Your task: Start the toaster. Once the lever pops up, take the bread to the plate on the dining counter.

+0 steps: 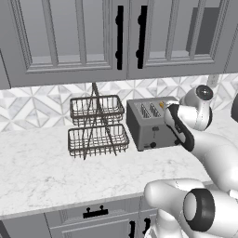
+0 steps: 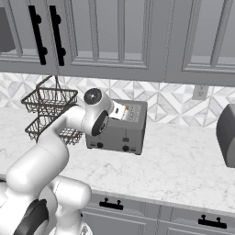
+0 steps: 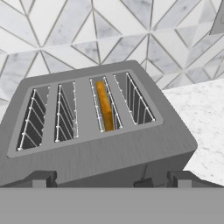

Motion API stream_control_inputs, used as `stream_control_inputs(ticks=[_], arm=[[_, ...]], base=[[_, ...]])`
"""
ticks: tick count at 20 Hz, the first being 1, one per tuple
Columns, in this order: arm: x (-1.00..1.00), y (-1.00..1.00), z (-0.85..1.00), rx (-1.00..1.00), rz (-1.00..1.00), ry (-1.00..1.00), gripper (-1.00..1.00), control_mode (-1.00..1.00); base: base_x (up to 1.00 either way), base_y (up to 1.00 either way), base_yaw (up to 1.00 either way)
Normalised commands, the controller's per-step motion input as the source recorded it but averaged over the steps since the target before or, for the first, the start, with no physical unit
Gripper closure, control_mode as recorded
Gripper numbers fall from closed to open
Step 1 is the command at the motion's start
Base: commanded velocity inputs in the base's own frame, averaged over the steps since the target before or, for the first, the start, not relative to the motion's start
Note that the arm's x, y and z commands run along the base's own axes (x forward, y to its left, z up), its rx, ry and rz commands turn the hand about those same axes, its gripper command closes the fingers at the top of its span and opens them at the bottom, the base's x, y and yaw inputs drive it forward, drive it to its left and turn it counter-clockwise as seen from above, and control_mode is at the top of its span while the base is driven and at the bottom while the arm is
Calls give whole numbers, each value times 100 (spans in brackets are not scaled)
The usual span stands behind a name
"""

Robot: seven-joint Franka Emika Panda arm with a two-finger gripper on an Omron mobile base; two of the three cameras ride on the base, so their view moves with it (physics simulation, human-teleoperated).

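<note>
Fingers wide, empty, hovering over the toaster's front edge on the worktop; bread sits down in a slot. Drop to the lever on the front face and press straight down to the stop, clear of the knobs.

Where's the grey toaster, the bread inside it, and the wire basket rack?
boxy grey metal toaster (image 1: 148,131): left base view, front face.
orange-tan bread slice (image 3: 105,106): hand view, top edge in a slot.
two-tier dark wire basket rack (image 1: 97,140): left base view, lower basket.

Toaster: top clear overhead up to the wall cabinets. Wire basket rack stands near at 9 o'clock; backsplash closes 12 o'clock. Open counter at 3 and 6 o'clock.
</note>
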Motion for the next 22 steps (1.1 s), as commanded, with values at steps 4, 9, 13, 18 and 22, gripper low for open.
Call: stream_control_inputs(ticks=[4, 9, 13, 18, 22], arm=[[0, 0, 0, 0, 0, 0, -100, -100], [0, 0, 0, 0, 0, 0, -100, -100], [0, 0, 0, 0, 0, 0, -100, -100], [0, 0, 0, 0, 0, 0, -100, -100], [0, 0, 0, 0, 0, 0, -100, -100]], base=[[0, 0, 0], [0, 0, 0], [0, 0, 0], [0, 0, 0], [0, 0, 0]])
